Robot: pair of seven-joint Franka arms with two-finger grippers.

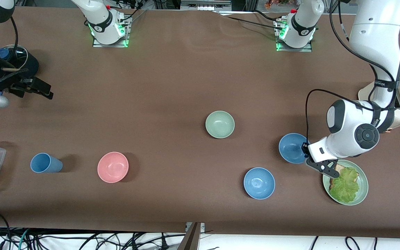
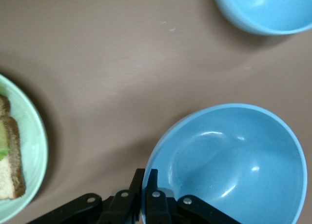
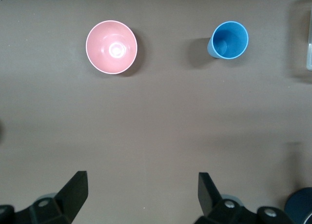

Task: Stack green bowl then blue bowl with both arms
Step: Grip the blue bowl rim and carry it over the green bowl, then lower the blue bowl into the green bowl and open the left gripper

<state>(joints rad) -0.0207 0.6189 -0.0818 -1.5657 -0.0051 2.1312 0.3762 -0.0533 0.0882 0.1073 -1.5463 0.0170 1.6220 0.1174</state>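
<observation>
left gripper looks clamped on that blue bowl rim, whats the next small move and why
Probably carry it over. The left gripper has its fingers pinched on the rim of the glossy round blue bowl, which seems to be already lifted off the brown table beside the flat green plate. The pale matte green bowl sits empty toward the right arm's end, so carry it there.

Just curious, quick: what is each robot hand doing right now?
Left gripper: fingers shut on the blue bowl rim.
Right gripper: open, holding nothing, waiting.
</observation>
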